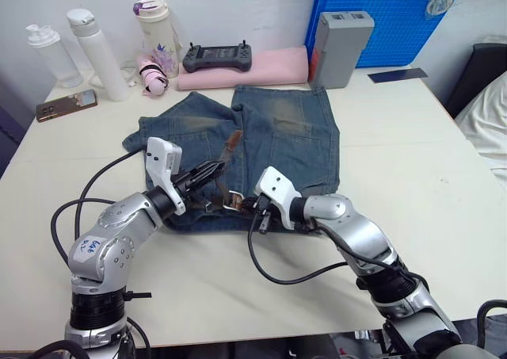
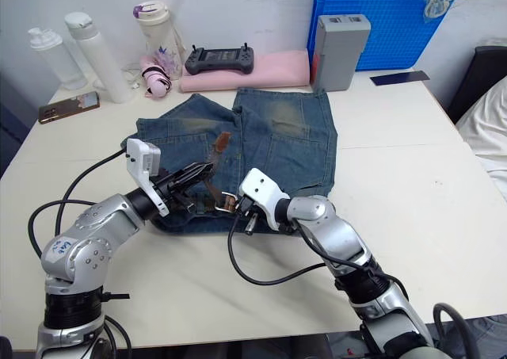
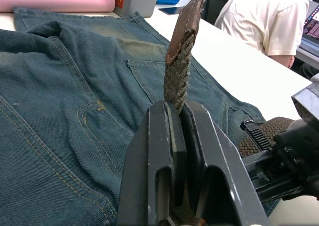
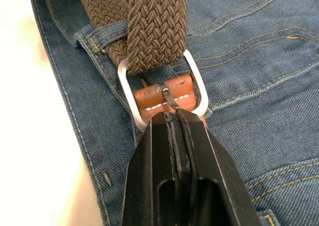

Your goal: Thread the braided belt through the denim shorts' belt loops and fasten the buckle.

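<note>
I count one pair of denim shorts (image 1: 261,137) spread on the worktop (image 1: 412,177), one braided belt (image 4: 157,26) and one buckle (image 4: 162,94) at the waistband nearest me. My left tool (image 3: 182,113) is clamped on the belt, whose leather tip (image 3: 187,21) stands up just beyond its fingers. My right tool (image 4: 172,118) is pinched on the buckle's brown tab. Handwriting on my left arm's sticker is unreadable.
</note>
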Controlling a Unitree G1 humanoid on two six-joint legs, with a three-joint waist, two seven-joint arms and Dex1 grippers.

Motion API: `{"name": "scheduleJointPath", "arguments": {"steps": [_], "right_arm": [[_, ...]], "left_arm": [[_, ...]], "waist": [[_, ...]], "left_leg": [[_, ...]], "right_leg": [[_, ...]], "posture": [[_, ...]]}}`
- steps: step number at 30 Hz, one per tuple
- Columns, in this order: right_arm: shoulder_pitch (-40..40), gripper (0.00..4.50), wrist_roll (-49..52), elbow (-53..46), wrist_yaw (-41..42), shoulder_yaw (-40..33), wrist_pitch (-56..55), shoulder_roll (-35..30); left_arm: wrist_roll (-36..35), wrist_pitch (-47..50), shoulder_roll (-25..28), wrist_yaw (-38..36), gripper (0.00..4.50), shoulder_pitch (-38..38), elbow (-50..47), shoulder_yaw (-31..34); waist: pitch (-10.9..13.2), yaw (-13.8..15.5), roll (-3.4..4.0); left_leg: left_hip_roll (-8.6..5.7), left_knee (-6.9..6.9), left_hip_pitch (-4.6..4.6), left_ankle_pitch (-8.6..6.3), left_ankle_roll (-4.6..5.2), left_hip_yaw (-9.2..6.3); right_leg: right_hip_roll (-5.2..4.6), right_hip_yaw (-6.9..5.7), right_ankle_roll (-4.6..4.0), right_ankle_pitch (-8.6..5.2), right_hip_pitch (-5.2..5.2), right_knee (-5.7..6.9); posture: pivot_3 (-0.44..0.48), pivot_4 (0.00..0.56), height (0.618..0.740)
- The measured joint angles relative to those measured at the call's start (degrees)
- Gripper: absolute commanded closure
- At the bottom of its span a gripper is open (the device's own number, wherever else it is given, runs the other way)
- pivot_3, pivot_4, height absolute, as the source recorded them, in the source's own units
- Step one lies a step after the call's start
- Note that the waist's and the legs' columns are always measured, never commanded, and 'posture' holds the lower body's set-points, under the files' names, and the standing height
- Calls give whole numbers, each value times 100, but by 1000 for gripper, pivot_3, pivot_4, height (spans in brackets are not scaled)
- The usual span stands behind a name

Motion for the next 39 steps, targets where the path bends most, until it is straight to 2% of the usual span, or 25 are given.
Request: {"name": "scheduleJointPath", "arguments": {"steps": [6,10,19,39], "right_arm": [[-23,4381,-17,39,-49,59,-25,31],[-23,4381,131,81,-44,-193,138,41],[-92,4381,687,-82,107,-759,462,50],[-168,4381,431,30,-43,-95,396,410]], "left_arm": [[148,-281,286,-62,4500,652,-36,53],[457,-699,305,-71,4500,1171,-16,50],[561,-1072,130,5,4500,1187,56,53],[561,-1122,61,95,4500,1187,45,50]], "waist": [[2,-5,4],[9,39,2],[39,61,11],[42,3,11]], "left_leg": [[3,-10,3,0,-2,1],[2,-7,-5,0,-2,-2],[4,-26,-8,0,-2,3],[5,-28,-7,1,-4,2]], "right_leg": [[3,0,0,0,-1,-9],[3,-1,3,2,4,-29],[6,-2,5,3,-5,-37],[7,-3,5,3,-4,-40]], "posture": [[0,150,739],[0,150,739],[0,150,739],[0,150,739]]}}
